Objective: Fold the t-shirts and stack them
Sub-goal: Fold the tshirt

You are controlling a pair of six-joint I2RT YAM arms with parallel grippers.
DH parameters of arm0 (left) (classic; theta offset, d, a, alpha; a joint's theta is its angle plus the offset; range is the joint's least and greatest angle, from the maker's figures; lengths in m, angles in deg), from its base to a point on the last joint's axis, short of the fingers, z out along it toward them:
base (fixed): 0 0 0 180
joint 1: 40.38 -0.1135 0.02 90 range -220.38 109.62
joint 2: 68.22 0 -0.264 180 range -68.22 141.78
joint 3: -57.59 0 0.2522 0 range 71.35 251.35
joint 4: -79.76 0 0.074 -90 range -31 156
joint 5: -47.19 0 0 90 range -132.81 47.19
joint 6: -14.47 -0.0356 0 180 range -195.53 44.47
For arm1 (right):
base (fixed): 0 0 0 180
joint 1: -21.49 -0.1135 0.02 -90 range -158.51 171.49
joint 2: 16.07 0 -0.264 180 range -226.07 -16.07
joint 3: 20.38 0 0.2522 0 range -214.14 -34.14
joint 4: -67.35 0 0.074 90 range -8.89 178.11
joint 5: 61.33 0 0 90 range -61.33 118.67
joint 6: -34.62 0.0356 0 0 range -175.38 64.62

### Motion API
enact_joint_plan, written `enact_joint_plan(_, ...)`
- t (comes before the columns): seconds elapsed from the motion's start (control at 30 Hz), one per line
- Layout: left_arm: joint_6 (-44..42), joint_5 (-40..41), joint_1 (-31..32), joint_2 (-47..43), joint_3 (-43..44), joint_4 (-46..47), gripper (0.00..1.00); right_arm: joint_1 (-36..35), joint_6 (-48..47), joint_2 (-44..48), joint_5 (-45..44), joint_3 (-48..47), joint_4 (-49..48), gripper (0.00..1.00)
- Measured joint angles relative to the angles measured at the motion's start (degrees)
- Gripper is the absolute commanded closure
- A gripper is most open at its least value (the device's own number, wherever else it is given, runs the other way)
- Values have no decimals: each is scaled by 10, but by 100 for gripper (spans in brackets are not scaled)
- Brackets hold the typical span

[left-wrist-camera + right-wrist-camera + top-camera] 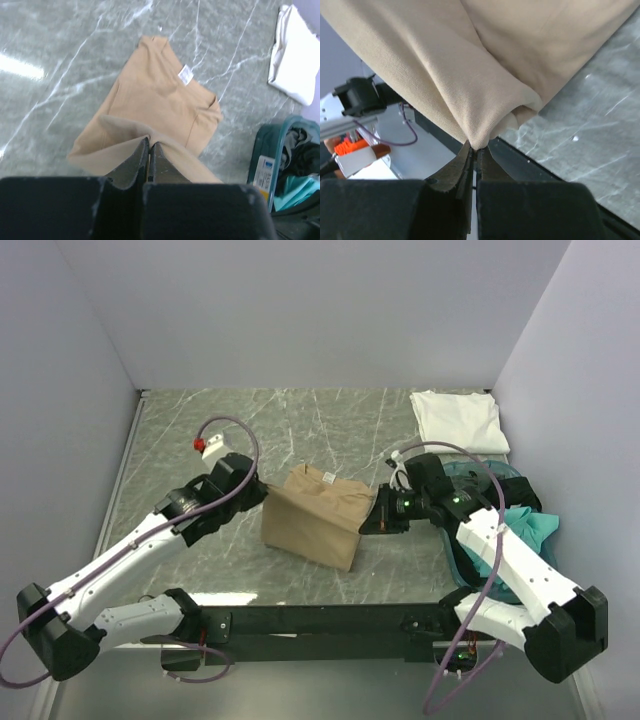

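The tan t-shirt [318, 512] is in the middle of the table, partly folded, its near part lifted off the marble. My left gripper [262, 496] is shut on its left edge; in the left wrist view the cloth [150, 100] runs up from between my jaws, with the collar label facing up. My right gripper [372, 523] is shut on its right edge; in the right wrist view the tan cloth [470, 65] hangs from my closed tips. A folded white t-shirt [458, 418] lies at the back right. A teal t-shirt [528, 530] and a dark grey one [302, 150] sit in the basket.
The shallow teal plastic basket [505, 472] stands at the right edge under my right arm, also in the left wrist view [262, 145]. White walls close in the table on three sides. A black rail [320, 622] runs along the near edge.
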Motion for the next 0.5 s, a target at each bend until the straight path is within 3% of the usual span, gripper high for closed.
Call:
enact_joint_plan(0.17, -41, -51, -59, 50, 1, 67, 99, 30, -21, -44, 2, -30, -9, 100)
enact_joint_plan(0.5, -86, -110, -111, 164, 31, 140, 99, 81, -40, -133, 17, -49, -41, 100)
